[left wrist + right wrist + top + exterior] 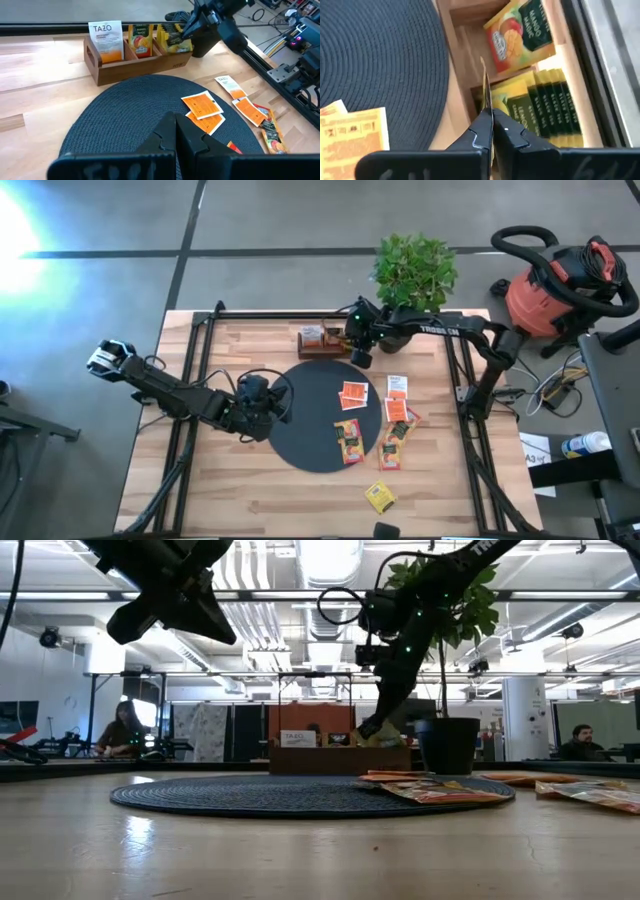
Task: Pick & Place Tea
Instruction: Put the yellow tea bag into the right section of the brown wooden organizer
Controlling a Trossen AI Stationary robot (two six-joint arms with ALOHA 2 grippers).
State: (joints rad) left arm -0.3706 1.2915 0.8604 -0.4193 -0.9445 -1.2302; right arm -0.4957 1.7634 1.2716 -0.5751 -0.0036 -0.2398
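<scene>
My right gripper [489, 131] is shut on a thin yellow tea sachet [485, 87] and stands over the right end of the brown wooden box [325, 342], also seen in the left wrist view [135, 57]. In the box stand a white sachet [106, 40], a mango sachet [520, 35] and several yellow-green sachets [542, 107]. Orange sachets [353, 394] lie flat on the black mat [310, 425]. Other sachets [397, 412] lie on the wood to its right. My left gripper [175, 135] is shut, held above the mat's left part, and touches nothing. My right gripper pinches the yellow sachet by its upper edge [486, 107] between the two fingers, coming from above and pointing down. The sachet hangs upright and edge-on below the fingers, over the compartment with the yellow-green sachets. Whether its lower edge rests in the box, I cannot tell.
A potted plant [415, 270] stands at the far edge to the right of the box. One yellow sachet [379, 496] lies alone near the near edge. Dark frame rails [200, 360] run along the table's left and right sides. A red vacuum [560, 285] sits off the table.
</scene>
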